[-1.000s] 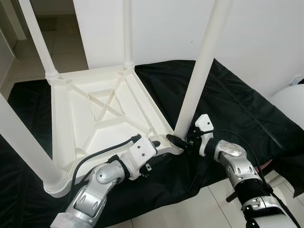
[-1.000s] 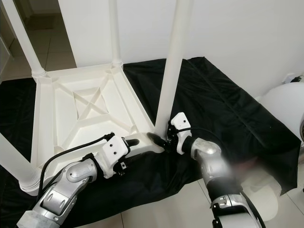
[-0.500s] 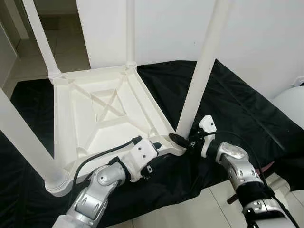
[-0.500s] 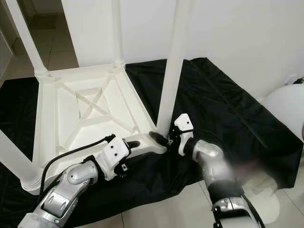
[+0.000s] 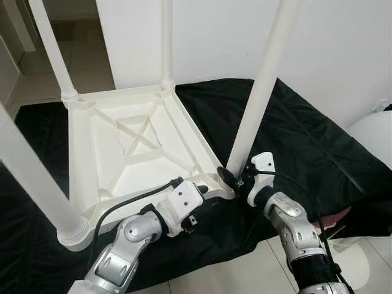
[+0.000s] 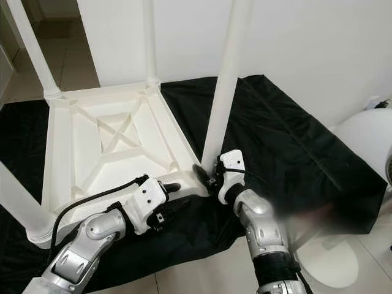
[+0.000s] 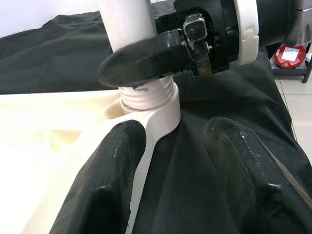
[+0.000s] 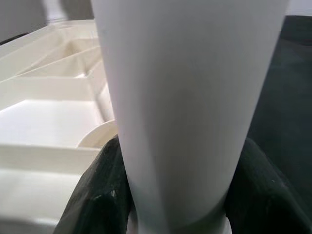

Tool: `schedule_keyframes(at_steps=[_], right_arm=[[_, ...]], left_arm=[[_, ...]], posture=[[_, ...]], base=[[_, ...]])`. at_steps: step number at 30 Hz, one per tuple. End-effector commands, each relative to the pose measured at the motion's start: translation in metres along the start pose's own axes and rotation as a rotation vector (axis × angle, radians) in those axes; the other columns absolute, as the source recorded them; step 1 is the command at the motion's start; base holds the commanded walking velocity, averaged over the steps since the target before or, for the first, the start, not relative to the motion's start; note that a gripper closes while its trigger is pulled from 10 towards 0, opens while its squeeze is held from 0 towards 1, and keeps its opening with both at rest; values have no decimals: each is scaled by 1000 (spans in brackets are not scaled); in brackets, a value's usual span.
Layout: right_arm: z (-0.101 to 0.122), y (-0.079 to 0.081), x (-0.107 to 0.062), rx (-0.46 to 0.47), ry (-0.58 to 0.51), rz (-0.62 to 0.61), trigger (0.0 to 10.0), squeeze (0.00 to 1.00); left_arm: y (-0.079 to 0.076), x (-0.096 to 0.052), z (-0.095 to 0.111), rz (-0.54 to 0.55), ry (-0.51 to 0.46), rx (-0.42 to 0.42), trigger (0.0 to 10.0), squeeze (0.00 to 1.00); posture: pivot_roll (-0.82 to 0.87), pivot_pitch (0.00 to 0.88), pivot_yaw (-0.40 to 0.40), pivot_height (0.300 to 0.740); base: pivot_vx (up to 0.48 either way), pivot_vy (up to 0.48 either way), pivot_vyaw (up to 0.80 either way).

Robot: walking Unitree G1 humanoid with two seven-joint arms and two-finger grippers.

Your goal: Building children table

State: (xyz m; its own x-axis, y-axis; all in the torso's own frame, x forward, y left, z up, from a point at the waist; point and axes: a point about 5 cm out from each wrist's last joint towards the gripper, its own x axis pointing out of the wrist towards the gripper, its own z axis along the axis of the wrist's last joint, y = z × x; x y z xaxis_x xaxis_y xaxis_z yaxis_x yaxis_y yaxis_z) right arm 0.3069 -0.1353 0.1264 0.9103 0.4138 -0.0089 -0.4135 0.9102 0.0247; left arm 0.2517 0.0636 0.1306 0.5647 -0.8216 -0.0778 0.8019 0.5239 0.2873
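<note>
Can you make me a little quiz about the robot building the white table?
1. True or false: the table top lies upside down on the black cloth with its legs pointing up.
2. What does the right gripper hold? A) a screwdriver B) the base of the near right leg C) the cloth
3. Fill in: the left gripper is open, and one of its fingers rests at the table top's ____ beside that leg.

Key: 1 true; 2 B; 3 corner
</note>
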Motion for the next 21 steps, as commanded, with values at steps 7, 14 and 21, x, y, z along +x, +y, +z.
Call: schedule_keyframes(at_steps=[7,14,21], right_arm=[[-11,17,-5,77,38,-195,10000,0],[-7,39,0,103,18,-267,10000,0],[0,38,-1,84,16,-260,10000,98]], left_arm=[[-2,0,-1,-3,14,-5,10000,0],[-2,0,-1,1,14,-2,10000,0],[-1,3,0,-3,10,4,10000,0]], posture=[[-31,3,-35,740],[-27,0,-37,740],[-31,0,-40,740]], base=[[0,0,0],[0,0,0],[0,0,0]])
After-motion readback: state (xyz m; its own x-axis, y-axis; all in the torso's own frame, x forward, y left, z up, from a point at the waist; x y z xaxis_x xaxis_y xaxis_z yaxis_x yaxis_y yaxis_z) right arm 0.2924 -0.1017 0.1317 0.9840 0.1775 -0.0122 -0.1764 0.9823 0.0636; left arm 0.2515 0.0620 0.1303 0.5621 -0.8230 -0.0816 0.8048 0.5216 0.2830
